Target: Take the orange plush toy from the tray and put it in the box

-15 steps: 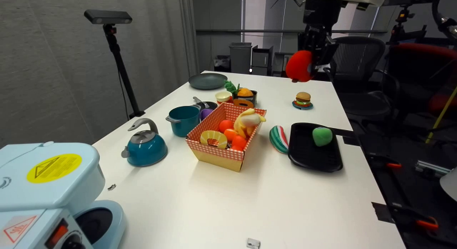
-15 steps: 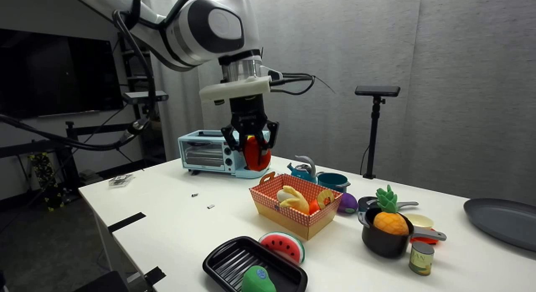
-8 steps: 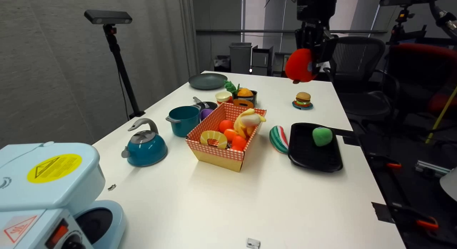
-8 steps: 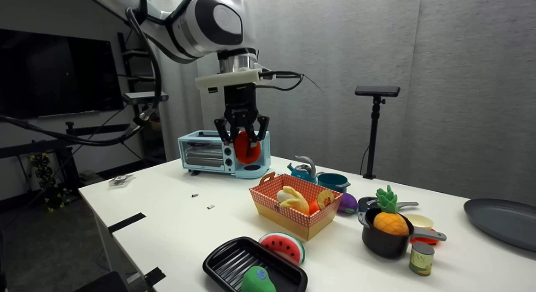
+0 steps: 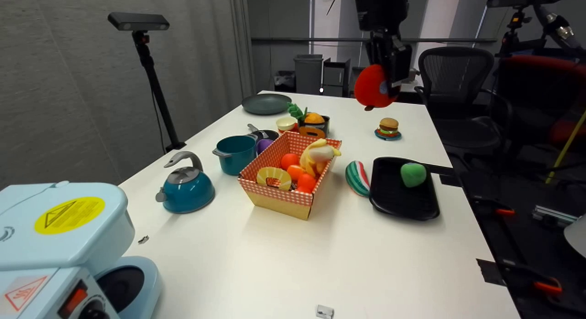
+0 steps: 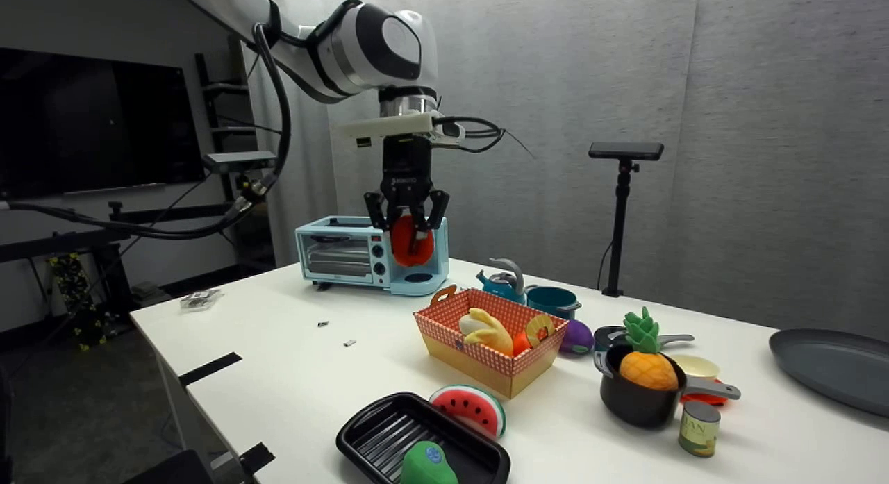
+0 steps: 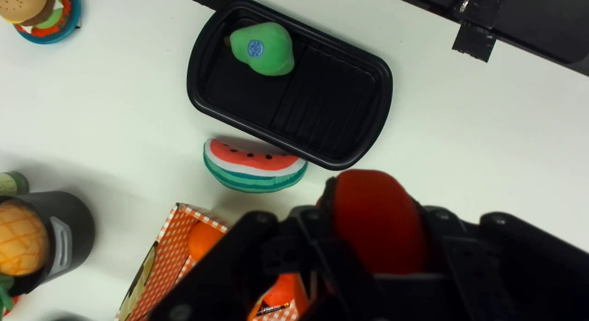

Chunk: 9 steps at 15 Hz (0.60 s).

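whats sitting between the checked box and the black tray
A toy watermelon slice lies between the checked box and the black tray, closer to the tray. It shows in both exterior views and the wrist view.

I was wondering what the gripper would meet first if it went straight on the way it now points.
Probably the black tray, below the red toy held in the gripper: the downward line crosses it in both exterior views. Depth is unclear, so possibly the white tabletop beside it.
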Available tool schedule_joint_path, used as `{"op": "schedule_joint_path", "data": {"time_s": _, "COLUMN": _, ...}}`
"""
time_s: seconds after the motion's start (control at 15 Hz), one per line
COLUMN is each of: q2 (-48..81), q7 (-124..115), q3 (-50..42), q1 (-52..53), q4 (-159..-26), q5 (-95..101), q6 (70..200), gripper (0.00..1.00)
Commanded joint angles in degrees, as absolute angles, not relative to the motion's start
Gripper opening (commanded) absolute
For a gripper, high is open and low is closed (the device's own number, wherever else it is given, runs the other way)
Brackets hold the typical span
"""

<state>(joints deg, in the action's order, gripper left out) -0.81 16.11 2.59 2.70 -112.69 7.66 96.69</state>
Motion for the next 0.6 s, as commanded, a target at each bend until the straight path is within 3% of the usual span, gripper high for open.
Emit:
{"op": "schedule_joint_path", "data": {"time_s": 0.0, "q2": 5.3, "q7": 11.3, "q3": 2.9, "q1": 3.0, "q4": -105.0, "q5": 7.7, "q6": 91.9, "gripper": 0.07}}
{"op": "schedule_joint_path", "data": {"time_s": 0.53, "q2": 13.3, "q7": 7.0, "q3": 3.6, "q1": 3.8, "q4": -97.3, "q5": 9.9, "q6": 94.3, "gripper": 0.07}}
